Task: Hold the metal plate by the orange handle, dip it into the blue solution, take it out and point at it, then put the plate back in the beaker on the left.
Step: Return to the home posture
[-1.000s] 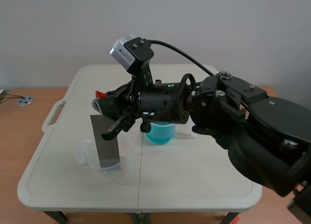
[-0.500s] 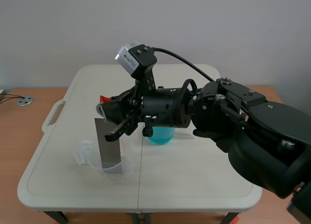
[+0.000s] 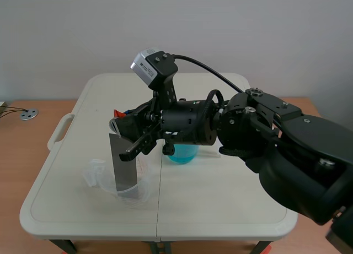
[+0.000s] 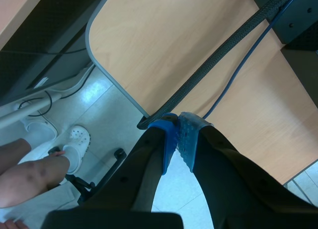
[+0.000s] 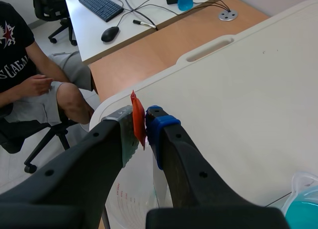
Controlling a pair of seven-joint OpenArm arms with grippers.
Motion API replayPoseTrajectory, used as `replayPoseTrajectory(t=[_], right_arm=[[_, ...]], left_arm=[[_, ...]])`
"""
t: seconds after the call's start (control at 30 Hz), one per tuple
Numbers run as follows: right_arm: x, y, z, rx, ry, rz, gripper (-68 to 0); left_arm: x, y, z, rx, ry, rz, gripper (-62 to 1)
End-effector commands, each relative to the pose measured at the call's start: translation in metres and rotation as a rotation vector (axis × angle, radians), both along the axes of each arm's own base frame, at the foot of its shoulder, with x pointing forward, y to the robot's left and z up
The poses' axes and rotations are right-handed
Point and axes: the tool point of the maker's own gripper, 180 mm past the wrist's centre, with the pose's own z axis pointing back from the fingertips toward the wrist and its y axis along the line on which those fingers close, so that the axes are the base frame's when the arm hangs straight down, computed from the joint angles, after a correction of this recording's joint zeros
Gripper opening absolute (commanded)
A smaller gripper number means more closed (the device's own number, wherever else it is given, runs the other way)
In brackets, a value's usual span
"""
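Both sets of jaws are closed: the right gripper (image 5: 142,125) is clamped on the orange handle (image 5: 137,117), while the left gripper (image 4: 177,134) sits pad to pad on nothing, off the table and over the floor. Over the last second the metal plate (image 3: 124,165) has sunk a little lower, and it now hangs upright with its bottom end down inside the clear beaker (image 3: 95,177) on the left, the beaker of blue solution (image 3: 182,152) well behind it under the arm. That reads as the put-back nearly finished, with only the last bit of lowering and the release to come, though I can't tell whether the plate has touched bottom.
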Motion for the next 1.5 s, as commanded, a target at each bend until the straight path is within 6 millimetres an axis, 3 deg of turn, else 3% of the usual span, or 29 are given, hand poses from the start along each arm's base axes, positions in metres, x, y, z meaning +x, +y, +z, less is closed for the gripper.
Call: replayPoseTrajectory(t=[0.0,0.33,0.6,0.73,0.77,0.83,0.87,0.93,1.3,1.47], right_arm=[[0.004,0.003,0.012,0.026,-0.023,0.002,-62.0],[0.005,0.001,0.013,0.024,-0.026,-0.001,-60.0],[0.006,0.001,0.014,0.031,-0.029,-0.005,-26.1],[0.013,-0.003,0.025,0.082,-0.052,-0.034,-17.2],[0.016,-0.004,0.028,0.095,-0.058,-0.043,-14.8],[0.02,-0.008,0.033,0.114,-0.066,-0.061,-6.9],[0.021,-0.008,0.034,0.111,-0.072,-0.062,-1.3],[0.022,-0.01,0.029,0.057,-0.097,-0.055,-1.2],[0.041,-0.048,0.034,0.006,-0.141,-0.137,-1.2],[0.038,-0.064,0.042,-0.027,-0.187,-0.153,-1.2]], left_arm=[[-0.001,-0.005,0.002,-0.015,-0.003,0.006,-58.0],[-0.001,-0.005,0.002,-0.015,-0.003,0.006,-58.0],[-0.001,-0.005,0.002,-0.015,-0.003,0.005,-58.0],[-0.001,-0.005,0.002,-0.015,-0.003,0.005,-57.2],[-0.001,-0.005,0.002,-0.015,-0.002,0.005,-53.8],[-0.001,-0.005,0.002,-0.015,-0.002,0.005,-37.8],[-0.001,-0.005,0.002,-0.015,-0.002,0.005,-25.6],[-0.001,-0.005,0.002,-0.016,-0.004,0.007,1.2],[-0.001,-0.006,0.001,-0.017,-0.005,0.01,1.4],[0.005,-0.027,-0.004,-0.053,-0.037,0.092,1.4]])
